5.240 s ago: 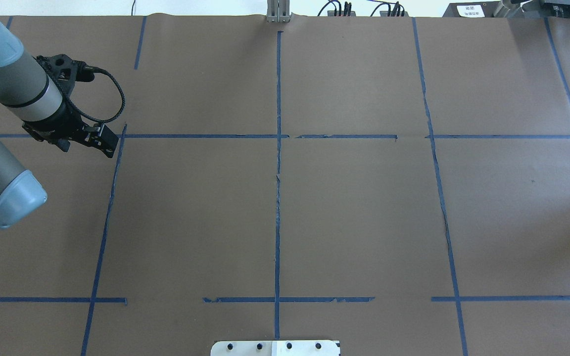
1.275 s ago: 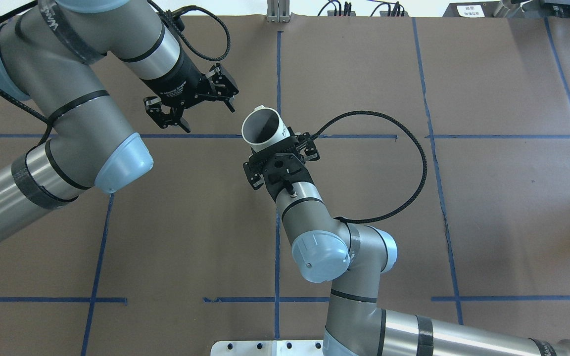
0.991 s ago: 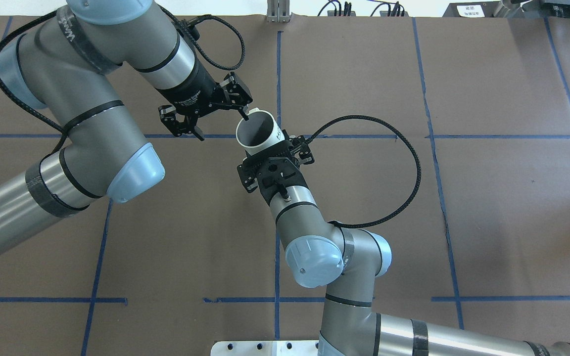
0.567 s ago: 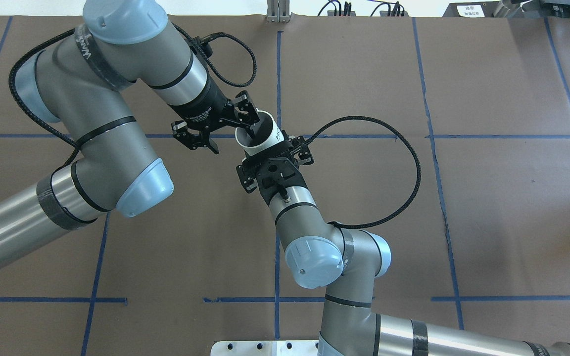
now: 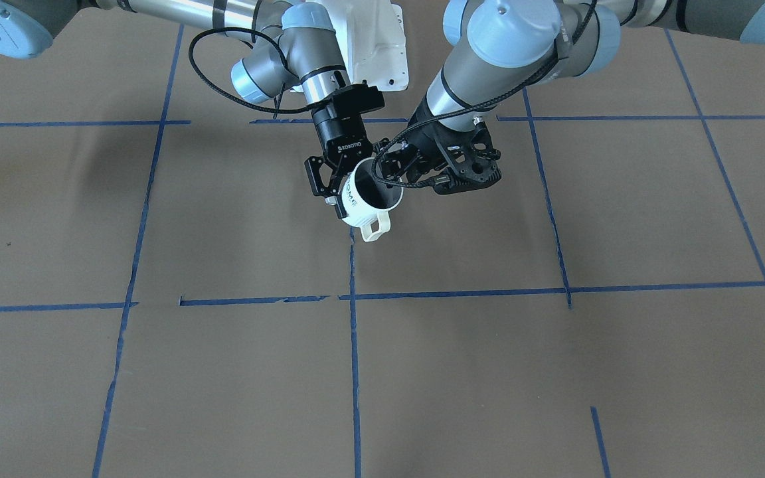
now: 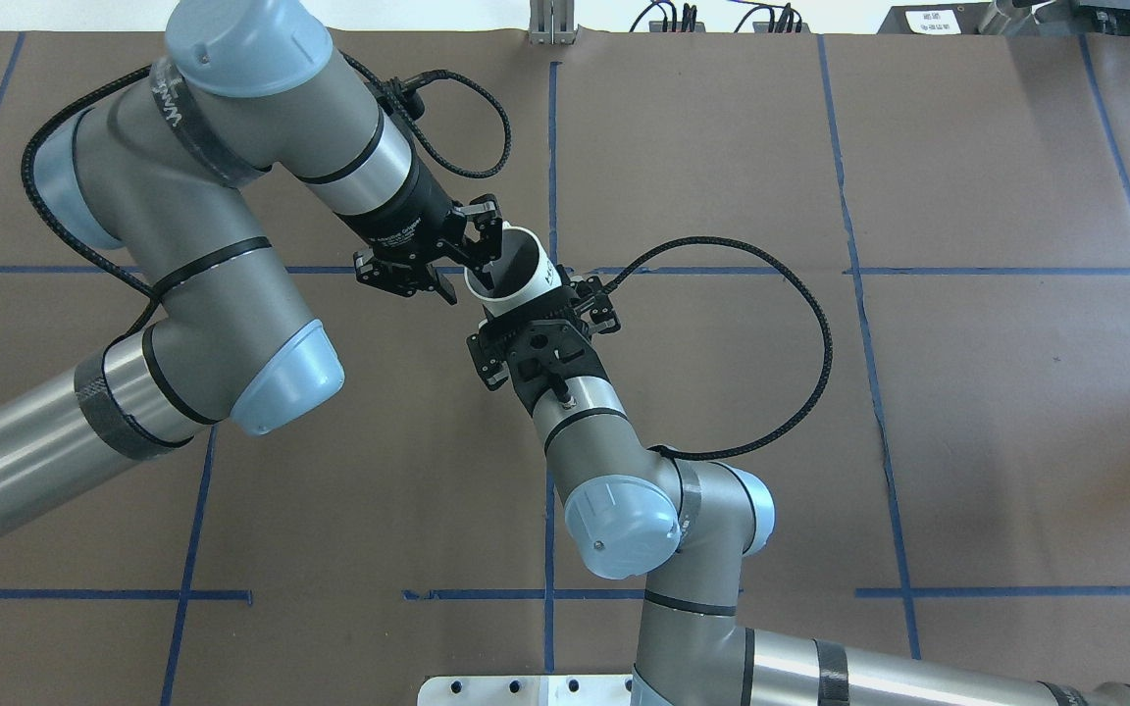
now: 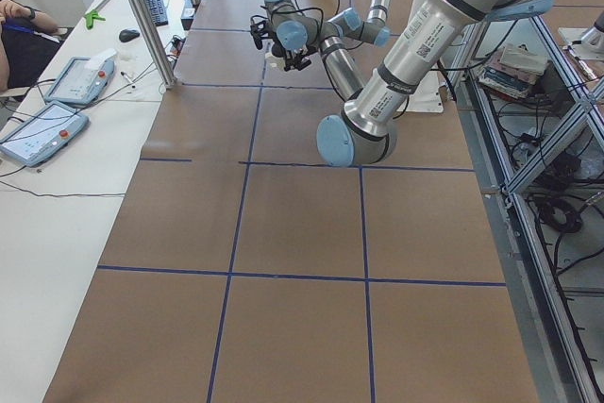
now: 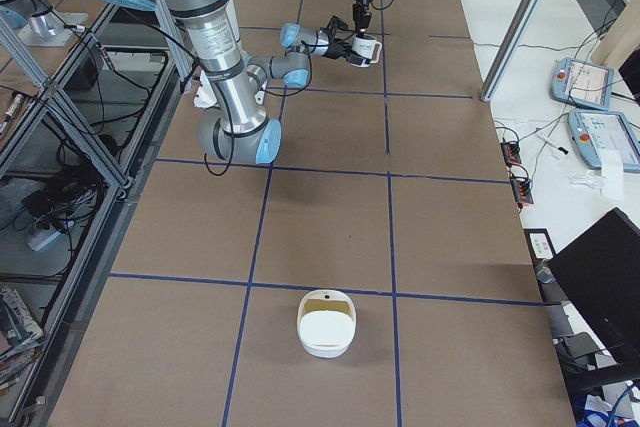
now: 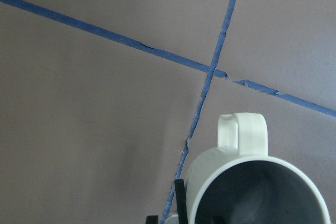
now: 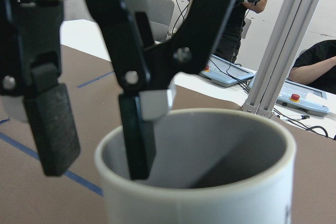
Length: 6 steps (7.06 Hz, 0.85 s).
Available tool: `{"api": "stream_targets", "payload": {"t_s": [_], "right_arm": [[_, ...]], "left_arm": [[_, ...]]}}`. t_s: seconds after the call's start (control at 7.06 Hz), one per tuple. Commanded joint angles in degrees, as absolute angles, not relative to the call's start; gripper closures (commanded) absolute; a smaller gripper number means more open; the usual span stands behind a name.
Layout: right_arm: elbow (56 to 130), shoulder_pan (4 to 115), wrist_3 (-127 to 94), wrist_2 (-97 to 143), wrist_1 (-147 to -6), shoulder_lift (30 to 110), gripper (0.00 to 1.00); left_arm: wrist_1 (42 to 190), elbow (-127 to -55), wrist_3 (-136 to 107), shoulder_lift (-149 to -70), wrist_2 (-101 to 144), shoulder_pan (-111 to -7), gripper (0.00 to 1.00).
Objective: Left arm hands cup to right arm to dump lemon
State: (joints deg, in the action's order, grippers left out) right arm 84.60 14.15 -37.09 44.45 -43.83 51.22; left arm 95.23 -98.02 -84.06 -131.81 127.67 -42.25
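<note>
The white cup [image 6: 526, 291] hangs tilted above the table's middle, my right gripper [image 6: 536, 306] shut on its body from the side. Its loop handle [image 5: 376, 229] points away from the robot. My left gripper [image 6: 467, 270] is open and straddles the rim, with one finger inside the mouth and one outside. In the right wrist view a small gap shows between the outer pad [image 10: 52, 129] and the cup [image 10: 210, 192]. The left wrist view looks down into the cup's grey inside [image 9: 257, 192]. No lemon shows anywhere.
Brown paper with a blue tape grid [image 6: 550, 176] covers the table. A white lidded container [image 8: 325, 322] sits on the table well away from both arms. Operators' pendants [image 7: 42, 106] lie on the side bench. The right arm's cable [image 6: 800, 333] loops out to its side.
My left arm swung in from the far left to the cup, and one finger entered its mouth. Its fingers have narrowed around the rim. The right arm shifted the cup slightly left.
</note>
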Motion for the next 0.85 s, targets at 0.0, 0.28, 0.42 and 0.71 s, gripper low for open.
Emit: {"api": "stream_targets", "payload": {"t_s": [0.0, 0.28, 0.42, 0.71], "right_arm": [[84.6, 13.9, -37.1, 44.4, -43.9, 51.2, 0.49], [84.6, 13.9, -37.0, 44.4, -43.9, 51.2, 0.49], [84.7, 13.9, -36.3, 44.5, -43.9, 51.2, 0.46], [84.7, 13.9, -36.5, 44.5, -43.6, 51.5, 0.02]], "left_arm": [[95.4, -97.8, -84.0, -131.8, 127.7, -42.2, 0.55], [95.4, -97.6, -84.0, -131.8, 127.7, -42.2, 0.55], [95.4, -97.4, -83.8, -131.7, 127.6, -42.1, 1.00], [95.4, -96.9, -84.0, -131.7, 127.6, -42.0, 1.00]]}}
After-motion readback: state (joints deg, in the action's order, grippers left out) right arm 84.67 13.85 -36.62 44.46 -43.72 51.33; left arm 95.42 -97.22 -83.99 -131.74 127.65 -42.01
